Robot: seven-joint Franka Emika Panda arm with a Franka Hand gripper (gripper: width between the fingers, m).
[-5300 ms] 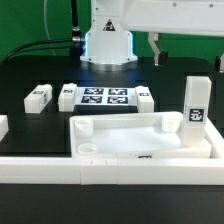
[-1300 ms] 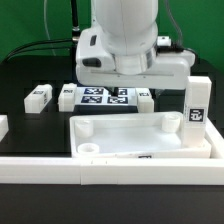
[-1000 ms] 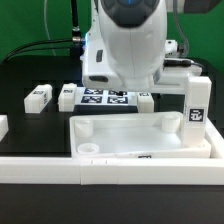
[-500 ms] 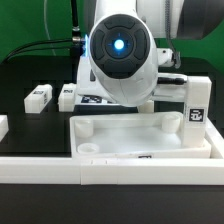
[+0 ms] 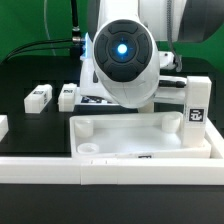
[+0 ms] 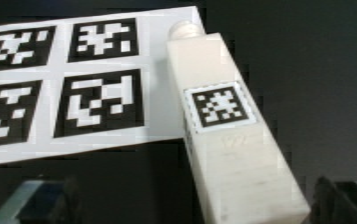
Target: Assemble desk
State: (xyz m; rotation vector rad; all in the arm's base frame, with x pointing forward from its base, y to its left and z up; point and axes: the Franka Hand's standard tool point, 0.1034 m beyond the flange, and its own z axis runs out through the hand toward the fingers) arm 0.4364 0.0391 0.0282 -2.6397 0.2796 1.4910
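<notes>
Wrist view: the gripper (image 6: 189,200) hangs over a white tagged leg (image 6: 219,120) that lies flat on the black table (image 6: 317,90), right against the edge of the marker board (image 6: 68,70). The jaws stand most of the way open, one dark finger (image 6: 43,200) on either side of the leg, and nothing is in their hold. From the exterior view the arm (image 5: 122,55) blocks the leg and the gripper from sight. The tabletop (image 5: 150,135) sits near the front, just behind the white border rail (image 5: 110,165), and an upright leg (image 5: 197,105) stands at its near corner on the exterior view's right. The pick looks the likely next step, and the trouble probably starts with the marker board: with the leg so tight beside it, the finger on that side could come down on the board's edge instead of the table, leaving the grip high or skewed. The leg also runs at a slant between the fingers, so a squeeze could twist it or send it sliding. A hold taken near one end might let it droop, and a low carry toward the tabletop could knock its rim or the upright leg.
</notes>
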